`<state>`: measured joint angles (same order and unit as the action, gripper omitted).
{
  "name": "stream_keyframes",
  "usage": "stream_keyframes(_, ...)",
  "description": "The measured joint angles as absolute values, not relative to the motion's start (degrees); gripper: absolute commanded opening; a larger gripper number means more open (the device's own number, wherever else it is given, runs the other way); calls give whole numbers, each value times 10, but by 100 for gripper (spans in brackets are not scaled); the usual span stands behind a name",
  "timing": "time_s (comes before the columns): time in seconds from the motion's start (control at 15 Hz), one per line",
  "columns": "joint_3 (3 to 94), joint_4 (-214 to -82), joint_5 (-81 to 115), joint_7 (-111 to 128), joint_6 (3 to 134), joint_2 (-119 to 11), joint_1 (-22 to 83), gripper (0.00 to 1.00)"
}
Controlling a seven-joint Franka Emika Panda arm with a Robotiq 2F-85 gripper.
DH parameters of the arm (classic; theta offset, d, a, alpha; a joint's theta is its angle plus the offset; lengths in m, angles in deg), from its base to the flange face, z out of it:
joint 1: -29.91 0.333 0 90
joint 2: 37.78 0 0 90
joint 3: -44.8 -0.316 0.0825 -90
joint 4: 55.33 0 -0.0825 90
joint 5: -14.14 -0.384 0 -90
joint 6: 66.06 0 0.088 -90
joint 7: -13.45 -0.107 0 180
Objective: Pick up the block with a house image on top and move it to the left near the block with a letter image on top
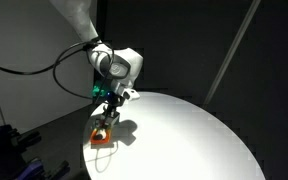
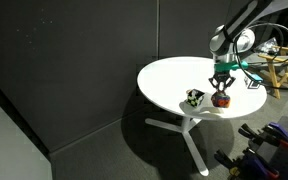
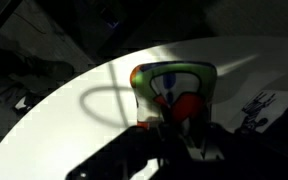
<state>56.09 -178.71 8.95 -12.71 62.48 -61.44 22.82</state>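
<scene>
The block with a house image on top [image 2: 221, 99] has orange-red sides and is held above the round white table [image 2: 174, 75], near its edge. It also shows in an exterior view [image 1: 102, 138] and fills the wrist view [image 3: 174, 85] with green, white and red patches. My gripper [image 2: 221, 92] comes straight down on it, with a finger on each side, and looks shut on it. The gripper also shows in an exterior view [image 1: 106, 118]. The block with a letter image on top [image 2: 194, 98], whitish with dark sides, rests a short way to the left.
The table edge runs close to both blocks [image 1: 88, 150]. Dark walls stand behind the table. Cluttered equipment [image 2: 269, 70] stands beside the table, and the table's white leg base [image 2: 189, 130] shows below.
</scene>
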Motion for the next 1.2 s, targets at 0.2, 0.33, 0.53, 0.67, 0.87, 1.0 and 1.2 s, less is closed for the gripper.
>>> stream_keyframes(0.2,562,-1783,86,-144,625,-620,228,48)
stream_keyframes(0.33,562,-1781,85,-147,626,-622,228,63)
stream_keyframes(0.53,562,-1778,85,-151,626,-628,229,86)
stream_keyframes(0.67,562,-1775,85,-153,626,-632,230,99)
stream_keyframes(0.87,562,-1773,85,-153,626,-635,231,100)
stream_keyframes(1.0,562,-1773,86,-150,626,-635,232,100)
stream_keyframes(1.2,562,-1773,103,-125,633,-634,235,100)
